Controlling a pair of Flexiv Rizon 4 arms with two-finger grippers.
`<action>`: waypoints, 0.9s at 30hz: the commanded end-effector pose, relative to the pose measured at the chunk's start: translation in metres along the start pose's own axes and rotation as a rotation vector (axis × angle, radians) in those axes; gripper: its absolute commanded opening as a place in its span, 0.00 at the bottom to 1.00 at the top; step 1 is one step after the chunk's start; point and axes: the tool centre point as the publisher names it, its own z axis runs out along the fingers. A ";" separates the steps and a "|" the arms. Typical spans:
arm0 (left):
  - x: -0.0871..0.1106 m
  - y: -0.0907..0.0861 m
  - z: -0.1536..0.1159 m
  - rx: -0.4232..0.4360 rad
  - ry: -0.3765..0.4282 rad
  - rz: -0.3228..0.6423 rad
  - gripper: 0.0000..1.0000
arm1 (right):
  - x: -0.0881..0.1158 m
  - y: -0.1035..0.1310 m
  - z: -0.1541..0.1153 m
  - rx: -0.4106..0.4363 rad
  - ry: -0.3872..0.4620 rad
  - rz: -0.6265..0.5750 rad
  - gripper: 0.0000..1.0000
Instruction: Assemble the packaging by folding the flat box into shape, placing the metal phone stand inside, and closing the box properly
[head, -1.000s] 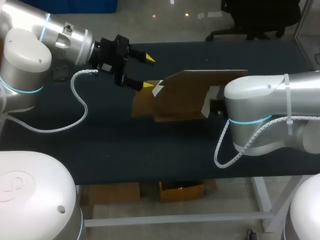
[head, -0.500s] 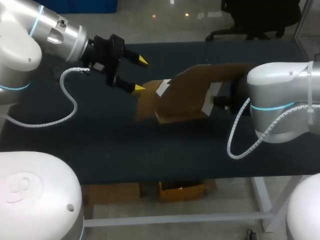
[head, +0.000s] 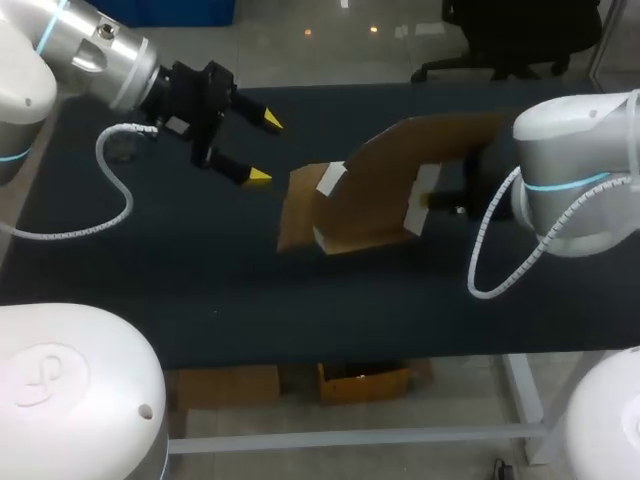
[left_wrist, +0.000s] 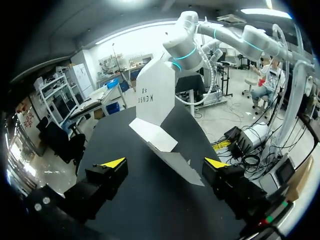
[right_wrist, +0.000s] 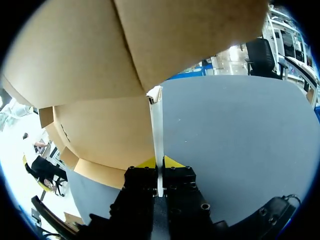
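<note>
Pinching a white flap of the cardboard box (head: 375, 185), the right gripper (right_wrist: 159, 163) holds it tilted on the table (head: 200, 290). The left gripper (head: 265, 148) hovers apart from the box, fingers spread wide

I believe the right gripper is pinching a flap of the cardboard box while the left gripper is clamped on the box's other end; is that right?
Not quite. The left gripper is open and apart from the cardboard box, touching nothing, as the head view shows. The rest holds: the right gripper is shut on a flap of the box.
</note>
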 end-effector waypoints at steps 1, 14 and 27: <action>-0.001 -0.001 -0.001 -0.003 0.002 0.000 1.00 | -0.005 0.005 -0.004 0.296 0.023 0.004 0.00; -0.001 -0.001 -0.001 -0.003 0.002 0.000 1.00 | -0.005 0.005 -0.004 0.296 0.023 0.004 0.00; -0.004 0.007 -0.011 -0.092 -0.050 -0.009 1.00 | -0.022 0.001 -0.030 0.365 -0.042 0.059 0.00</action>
